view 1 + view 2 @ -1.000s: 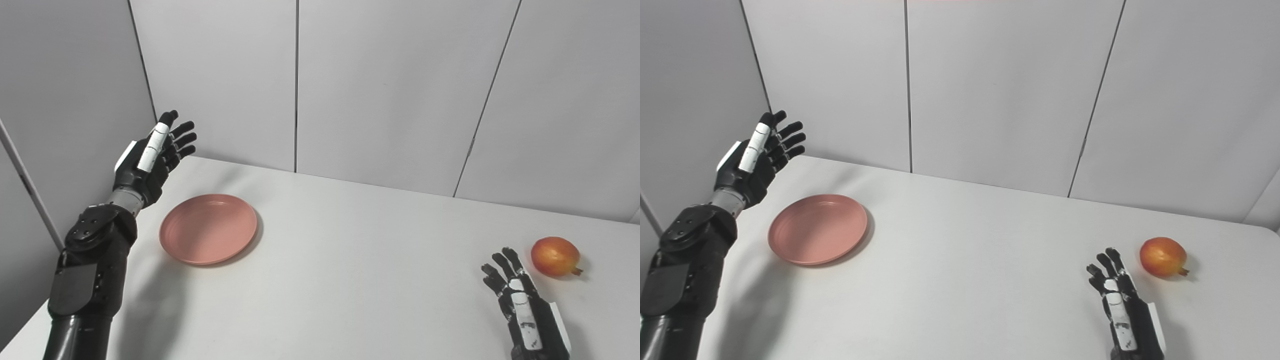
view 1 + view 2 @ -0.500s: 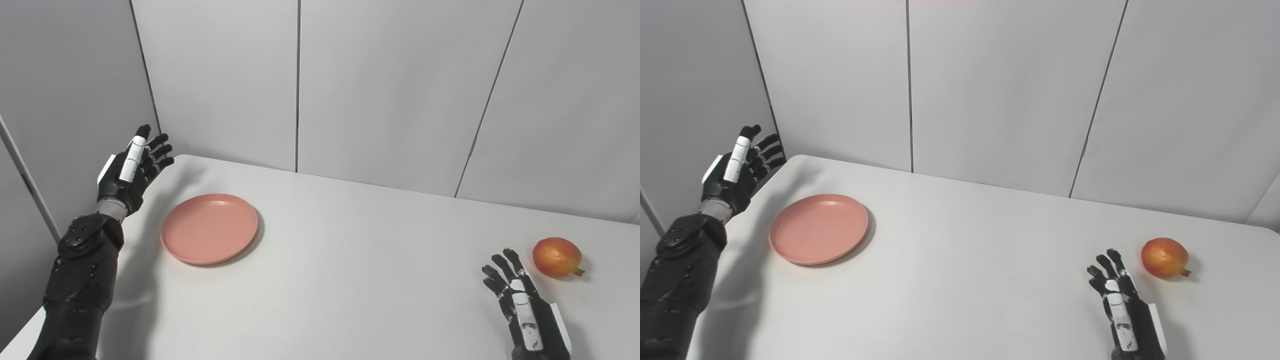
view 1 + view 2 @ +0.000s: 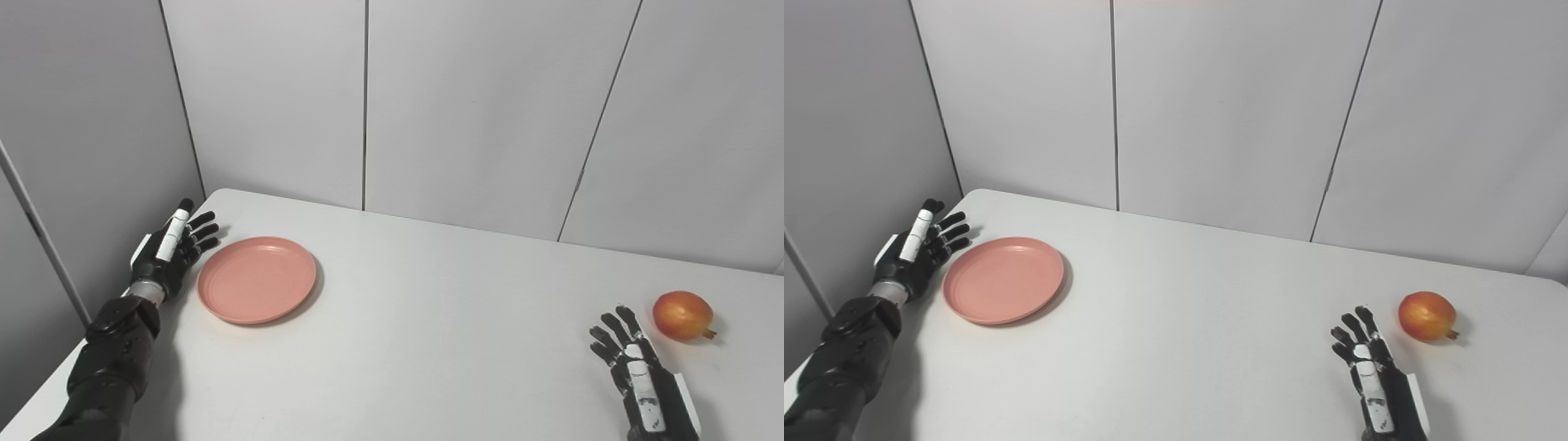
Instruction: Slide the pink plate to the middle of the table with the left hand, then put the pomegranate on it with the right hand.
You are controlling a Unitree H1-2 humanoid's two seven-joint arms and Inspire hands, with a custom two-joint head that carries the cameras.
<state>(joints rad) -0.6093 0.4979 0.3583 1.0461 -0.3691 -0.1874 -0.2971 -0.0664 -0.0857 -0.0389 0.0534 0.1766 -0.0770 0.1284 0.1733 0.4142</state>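
We see the left hand [image 3: 170, 253] low at the table's [image 3: 429, 318] left edge, fingers [image 3: 202, 228] spread wide, palm toward the pink plate [image 3: 256, 279] at its 3 o'clock. It holds nothing; it sits just beside the rim, but contact w/ the plate can't be told from here, prob. a small gap. Plate lies flat, left of table centre. Right hand [image 3: 1375, 373] is near the front edge at right, fingers apart, empty. Pomegranate [image 3: 1426, 315] lies at its 1 o'clock, close but apart.
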